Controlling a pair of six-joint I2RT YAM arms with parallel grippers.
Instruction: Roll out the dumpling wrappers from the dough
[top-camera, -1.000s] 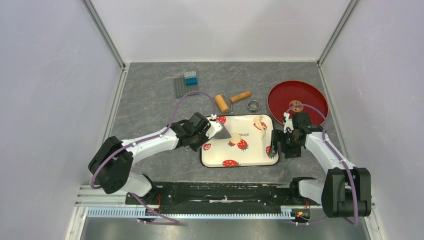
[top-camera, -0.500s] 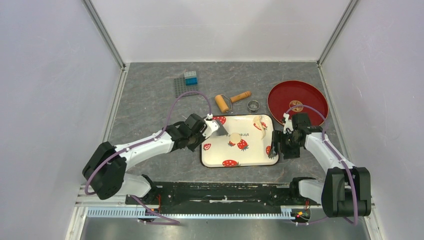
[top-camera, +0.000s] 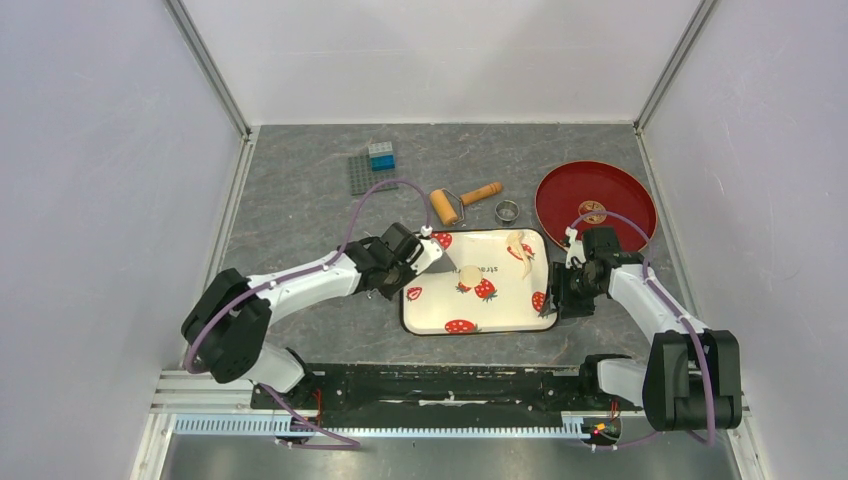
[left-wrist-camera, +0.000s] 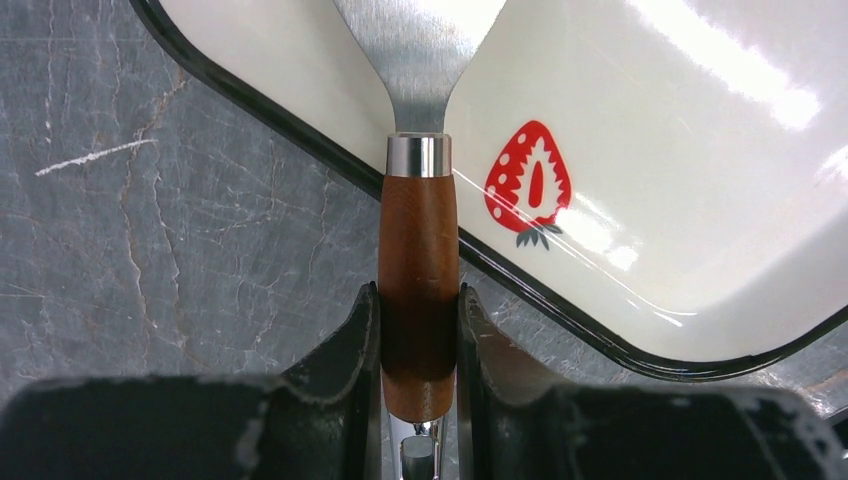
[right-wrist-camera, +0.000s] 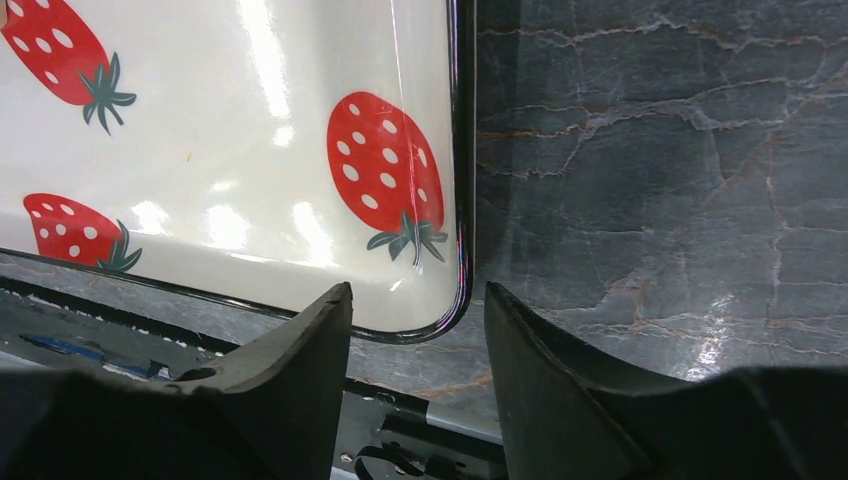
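1. The left pincer (left-wrist-camera: 418, 296) is closed on the brown wooden handle of a spatula (left-wrist-camera: 418, 215), which is clamped between both fingers.
2. Ahead of that pincer, the steel blade is carried across the dark rim of the strawberry-print tray (left-wrist-camera: 650, 200) and over its pale floor.
3. The dough (top-camera: 467, 274) is seen as a small pale disc inside the tray, just past the blade tip and straight ahead of the left pincer.
4. The right pincer (right-wrist-camera: 418, 296) is closing. The tray's near corner is bracketed by its fingers, one on the tray side and the other over the grey desk (right-wrist-camera: 650, 150). Whether the rim is touched cannot be told.
5. A pale, folded dumpling wrapper (top-camera: 518, 245) lies in the tray's far corner, beyond the right pincer and slightly to its left.
6. Outside the tray, a wooden roller (top-camera: 462, 200) and a metal ring cutter (top-camera: 508, 211) are placed on the desk beyond the left pincer. A red plate (top-camera: 600, 185) is set beyond the right pincer.
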